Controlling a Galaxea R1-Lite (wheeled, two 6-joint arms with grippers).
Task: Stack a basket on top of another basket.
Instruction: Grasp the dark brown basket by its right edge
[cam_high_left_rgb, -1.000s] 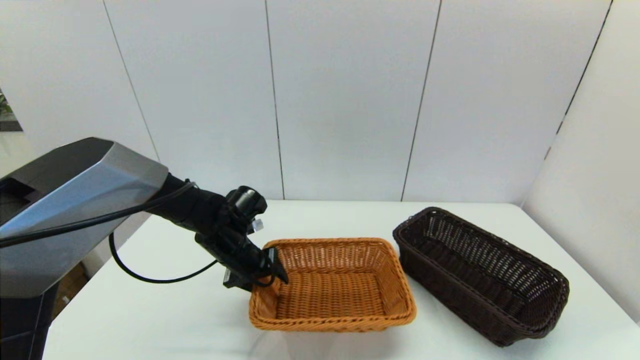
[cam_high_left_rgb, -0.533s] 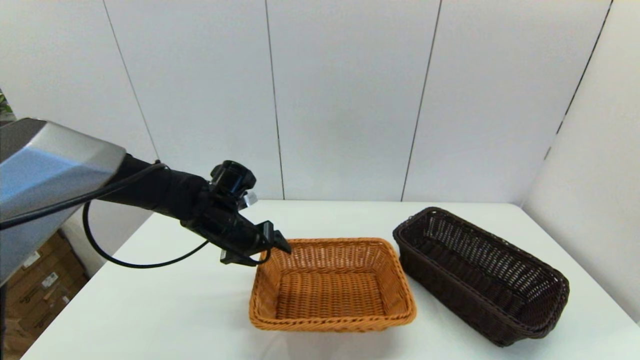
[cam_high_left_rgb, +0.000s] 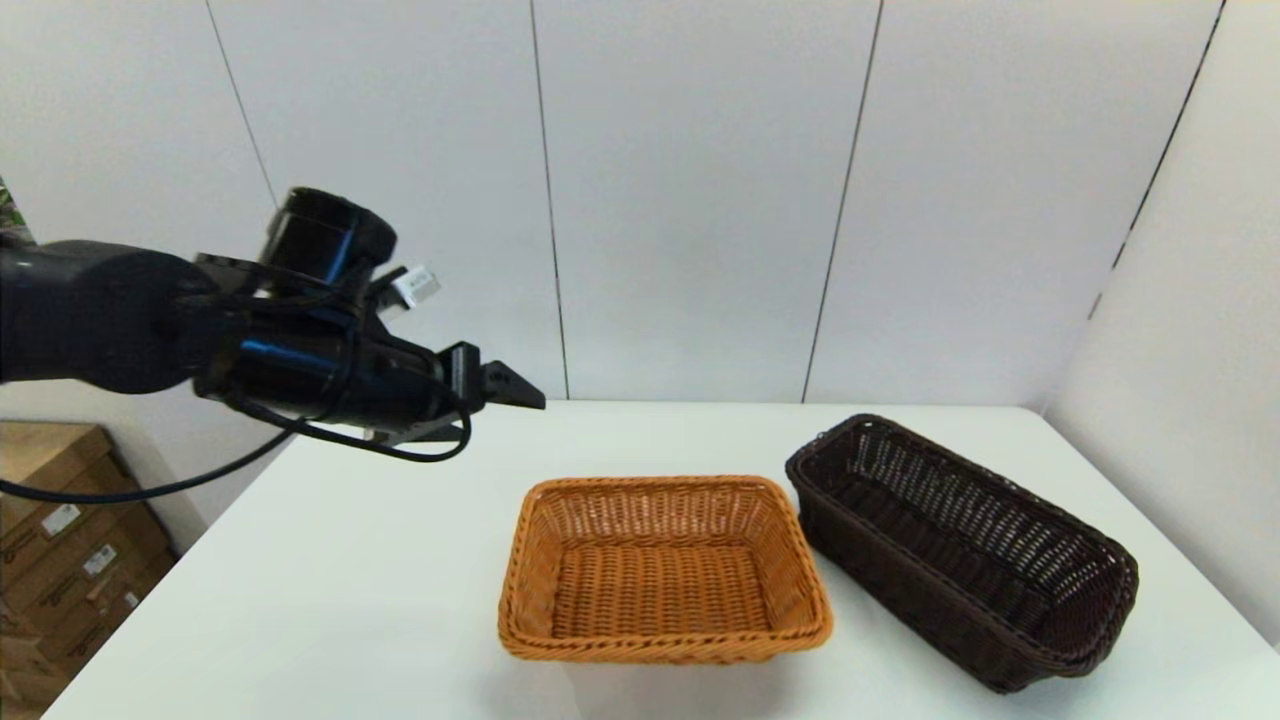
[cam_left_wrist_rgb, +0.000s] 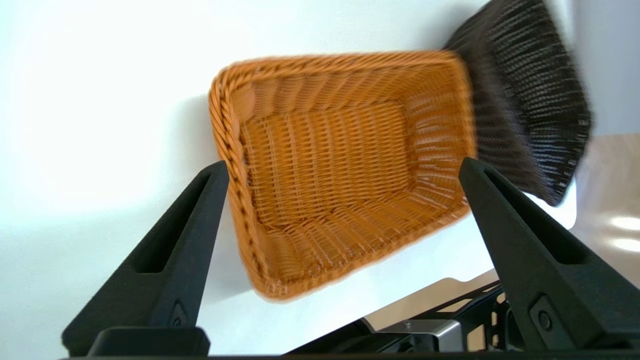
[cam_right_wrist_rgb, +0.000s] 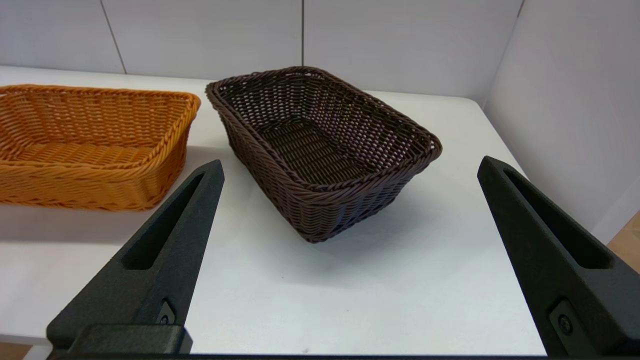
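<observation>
Hovering in the air with its fingers spread wide and nothing between them, the left gripper (cam_high_left_rgb: 505, 390) hangs above the white table (cam_high_left_rgb: 330, 580). Below and just beyond it sits the orange-tan basket (cam_high_left_rgb: 665, 568); farther off, beside that, rests the dark brown basket (cam_high_left_rgb: 962, 550). The right gripper (cam_right_wrist_rgb: 350, 165), likewise spread, faces the dark basket.

The orange-tan basket (cam_high_left_rgb: 665, 570) stands upright on the table, below and to the right of the raised left gripper (cam_high_left_rgb: 505, 388). The dark brown basket (cam_high_left_rgb: 960, 545) stands upright just beside it, farther from that gripper.
</observation>
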